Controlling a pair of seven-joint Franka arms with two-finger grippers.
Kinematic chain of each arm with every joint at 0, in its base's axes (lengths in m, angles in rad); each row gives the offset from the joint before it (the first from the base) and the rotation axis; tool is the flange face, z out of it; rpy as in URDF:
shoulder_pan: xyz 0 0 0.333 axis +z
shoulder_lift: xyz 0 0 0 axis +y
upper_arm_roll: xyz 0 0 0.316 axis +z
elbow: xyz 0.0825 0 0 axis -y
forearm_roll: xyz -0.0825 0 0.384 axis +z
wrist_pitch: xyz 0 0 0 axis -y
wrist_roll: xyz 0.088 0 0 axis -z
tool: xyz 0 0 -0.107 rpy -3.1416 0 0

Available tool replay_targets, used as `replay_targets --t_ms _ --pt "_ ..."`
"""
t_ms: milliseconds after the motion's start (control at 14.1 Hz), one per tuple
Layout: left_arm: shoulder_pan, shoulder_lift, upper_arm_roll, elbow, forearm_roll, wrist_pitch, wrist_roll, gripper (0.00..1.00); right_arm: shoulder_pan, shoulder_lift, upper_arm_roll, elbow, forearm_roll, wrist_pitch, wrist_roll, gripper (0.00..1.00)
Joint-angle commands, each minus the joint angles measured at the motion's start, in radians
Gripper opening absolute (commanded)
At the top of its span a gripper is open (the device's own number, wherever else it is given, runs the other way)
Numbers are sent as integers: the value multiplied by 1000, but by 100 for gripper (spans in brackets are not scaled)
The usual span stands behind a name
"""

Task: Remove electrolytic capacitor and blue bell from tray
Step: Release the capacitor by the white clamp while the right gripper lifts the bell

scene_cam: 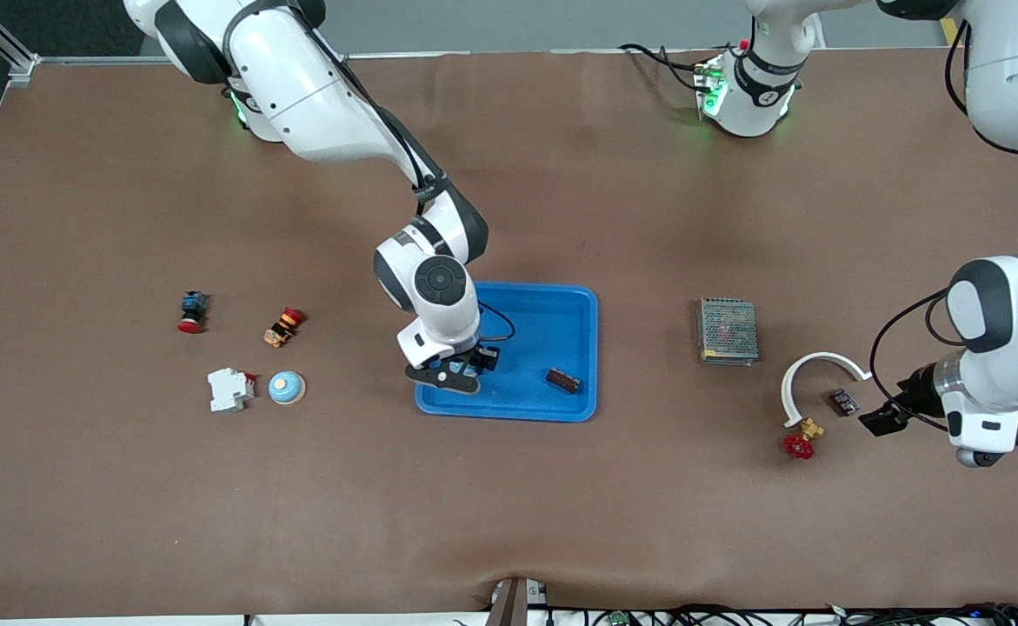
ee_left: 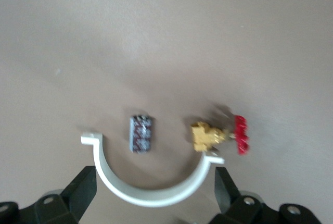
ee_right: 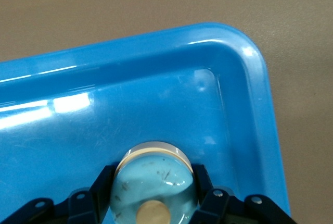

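A light blue bell [ee_right: 154, 182] with a tan button sits low in a corner of the blue tray [ee_right: 260, 104]. My right gripper [ee_right: 153, 174] is shut on the bell, one black finger against each side. From the front, the right gripper [scene_cam: 456, 372] is over the tray's [scene_cam: 552, 416] corner toward the right arm's end. A small dark block lies on the table inside the curve of a white half-ring [ee_left: 151, 195]. My left gripper [ee_left: 155, 198] hangs open above the dark block, fingers straddling the ring, holding nothing.
A brown block [scene_cam: 563, 380] lies in the tray. A brass valve with a red handle [scene_cam: 802, 439] and a metal mesh box [scene_cam: 727, 330] are near the left gripper. A second blue bell [scene_cam: 286, 388], a white breaker [scene_cam: 229, 389] and two push buttons [scene_cam: 283, 326] lie toward the right arm's end.
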Motion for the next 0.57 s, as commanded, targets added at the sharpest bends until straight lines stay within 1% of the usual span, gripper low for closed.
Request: replay_targets --t_ms 0,142,213,497 --pt "-59 1 -2 69 5 -84 -124 100 0 11 -6 30 -7 -13 18 0" --pt "-91 -10 -4 75 5 -116 -191 100 -14 4 -5 34 -3 -39 11 0" --pt "-112 -20 -4 77 3 -124 -233 100 -23 1 -5 43 -7 -81 8 0" --pt "-198 -22 -10 78 5 -126 -429 100 -58 -12 5 138 -3 -255 -38 0"
